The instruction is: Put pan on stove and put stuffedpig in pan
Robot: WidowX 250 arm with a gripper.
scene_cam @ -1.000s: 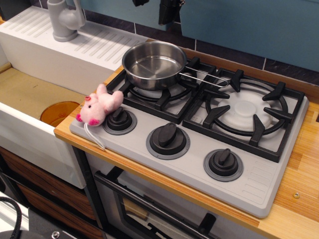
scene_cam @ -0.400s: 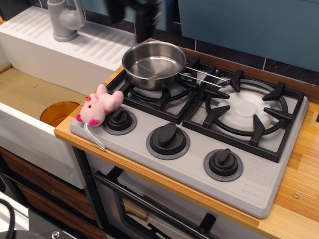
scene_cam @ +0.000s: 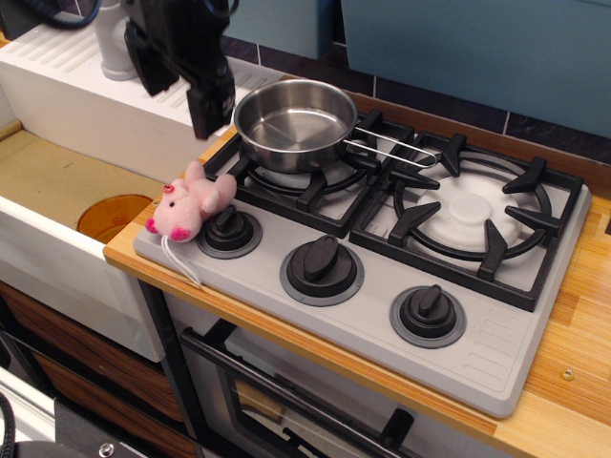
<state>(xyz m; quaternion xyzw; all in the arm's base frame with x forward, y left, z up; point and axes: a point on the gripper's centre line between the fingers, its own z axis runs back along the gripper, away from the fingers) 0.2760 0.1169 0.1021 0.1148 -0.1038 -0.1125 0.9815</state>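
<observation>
The shiny steel pan (scene_cam: 294, 122) stands upright and empty on the left burner grate of the grey stove (scene_cam: 477, 351), its wire handle pointing right. The pink stuffedpig (scene_cam: 189, 205) lies on the stove's front-left corner, touching the left knob (scene_cam: 229, 229), its white string hanging over the edge. My black gripper (scene_cam: 179, 107) hangs at the upper left, just left of the pan and above and behind the pig. Its jaws stand apart and hold nothing.
A white sink (scene_cam: 57, 181) with an orange drain (scene_cam: 113, 216) lies left of the stove, with a grey faucet (scene_cam: 115, 43) behind it. The wooden counter (scene_cam: 582, 363) rims the stove. The right burner (scene_cam: 470, 212) is bare. An oven door (scene_cam: 286, 401) is below.
The gripper has come down and to the left from the top edge and now sits beside the pan's left rim. The pan and the pig have not moved.
</observation>
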